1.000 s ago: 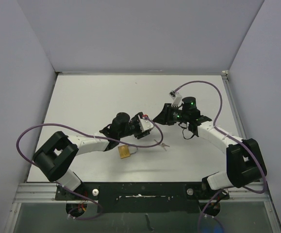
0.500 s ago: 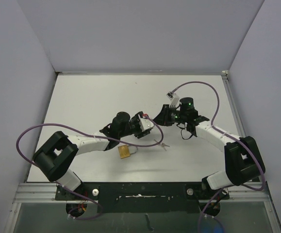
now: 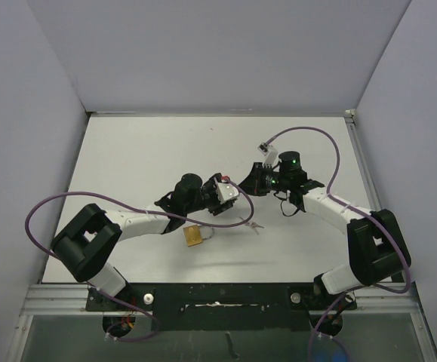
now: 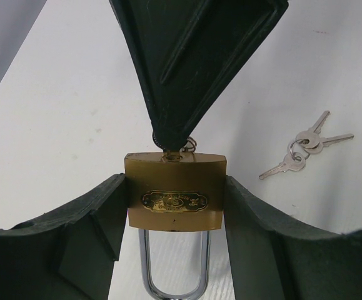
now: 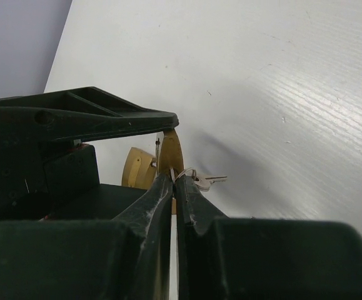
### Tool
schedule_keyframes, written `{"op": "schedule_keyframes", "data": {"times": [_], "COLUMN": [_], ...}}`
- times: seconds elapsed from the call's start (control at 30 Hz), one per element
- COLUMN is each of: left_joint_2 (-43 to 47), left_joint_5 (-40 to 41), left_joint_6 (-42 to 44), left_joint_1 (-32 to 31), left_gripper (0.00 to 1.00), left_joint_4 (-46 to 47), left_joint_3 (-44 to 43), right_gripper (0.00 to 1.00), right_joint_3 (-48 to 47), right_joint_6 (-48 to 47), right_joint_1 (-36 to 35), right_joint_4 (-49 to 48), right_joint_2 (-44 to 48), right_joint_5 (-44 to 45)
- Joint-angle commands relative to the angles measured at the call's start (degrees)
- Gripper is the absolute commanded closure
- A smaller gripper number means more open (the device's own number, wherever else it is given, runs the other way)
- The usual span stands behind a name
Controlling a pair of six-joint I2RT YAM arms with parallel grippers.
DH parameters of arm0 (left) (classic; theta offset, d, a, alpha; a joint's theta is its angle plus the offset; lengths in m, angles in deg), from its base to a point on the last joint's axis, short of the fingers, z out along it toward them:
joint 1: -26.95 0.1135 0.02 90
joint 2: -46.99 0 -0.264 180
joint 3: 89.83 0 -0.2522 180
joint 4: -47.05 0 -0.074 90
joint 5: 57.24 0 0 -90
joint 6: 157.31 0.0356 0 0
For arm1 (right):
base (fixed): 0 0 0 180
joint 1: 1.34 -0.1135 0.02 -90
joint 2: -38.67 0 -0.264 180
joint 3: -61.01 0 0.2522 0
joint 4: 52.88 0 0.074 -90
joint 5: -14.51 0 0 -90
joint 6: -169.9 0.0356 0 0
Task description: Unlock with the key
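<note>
My left gripper (image 4: 175,209) is shut on a brass padlock (image 4: 175,187) and holds it by its sides, with the steel shackle (image 4: 174,272) towards the camera. In the top view this gripper (image 3: 224,197) is at the table's middle. My right gripper (image 5: 174,181) is shut on a key, only a sliver of which shows between the fingertips. Its tip (image 4: 171,134) presses against the padlock's keyhole end, and the padlock's edge (image 5: 170,150) shows just ahead of it. In the top view the right gripper (image 3: 247,183) meets the left one.
A second brass padlock (image 3: 195,237) lies on the table near the left arm and also shows in the right wrist view (image 5: 135,169). A bunch of spare keys (image 3: 253,224) lies on the table, seen in the left wrist view (image 4: 306,147) too.
The right gripper has edged a little to the left, closer against the left gripper. The left arm, the second padlock and the spare keys have stayed put.
</note>
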Motion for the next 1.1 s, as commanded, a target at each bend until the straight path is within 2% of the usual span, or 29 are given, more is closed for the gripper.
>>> {"op": "schedule_keyframes", "data": {"times": [0.0,0.33,0.6,1.07], "left_joint_2": [1.58,0.82,-1.01,-6.84], "left_joint_5": [-2.65,1.04,5.43,9.36], "left_joint_6": [-1.63,-1.50,-1.84,-3.33], "left_joint_1": [-0.49,-1.66,-2.51,-2.53], "left_gripper": [1.00,1.00,1.00,1.00], "left_joint_4": [9.49,9.57,7.89,-4.74], "left_joint_3": [-4.92,-6.10,-7.90,-19.24], "right_gripper": [1.00,1.00,1.00,1.00], "right_joint_3": [-1.79,-4.41,-6.50,-14.05], "right_joint_6": [0.58,3.79,9.85,21.12], "right_joint_1": [-0.58,-0.35,0.09,0.67], "right_joint_4": [-3.39,0.27,1.61,5.16], "right_joint_2": [-0.84,-3.86,-7.12,-14.59], "right_joint_5": [-1.24,-3.02,-3.15,-4.82]}}
